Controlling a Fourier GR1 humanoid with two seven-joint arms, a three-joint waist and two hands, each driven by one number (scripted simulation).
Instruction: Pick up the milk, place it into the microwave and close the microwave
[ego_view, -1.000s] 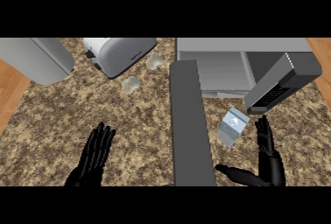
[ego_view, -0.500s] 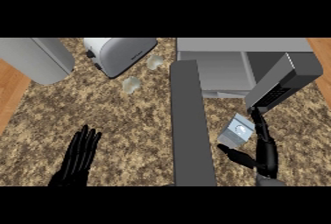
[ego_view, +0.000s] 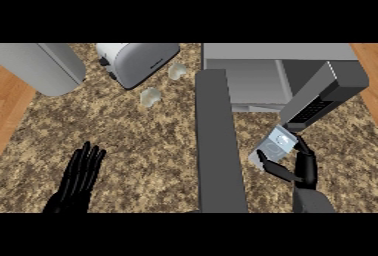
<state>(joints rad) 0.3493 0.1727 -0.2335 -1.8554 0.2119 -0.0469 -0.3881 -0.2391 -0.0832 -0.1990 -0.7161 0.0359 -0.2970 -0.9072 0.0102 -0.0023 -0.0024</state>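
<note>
The microwave (ego_view: 255, 85) cavity stands open, and its door (ego_view: 321, 97) juts out over the worktop (ego_view: 140, 135) to the left of the milk (ego_view: 275, 147). This tall grey panel (ego_view: 218, 145) walls this side from the left worktop.

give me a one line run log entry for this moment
phase: grasping milk | right hand: closing round milk carton | left hand: open, held over counter | microwave: door open

1. A speckled brown tabletop (ego_view: 148, 145) carries everything.
2. A silver toaster (ego_view: 138, 61) sits near its back edge.
3. Two pale glasses stand just beside the toaster, one (ego_view: 177, 71) behind the other (ego_view: 150, 97).
4. A grey box (ego_view: 40, 67) sits at the left.
</note>
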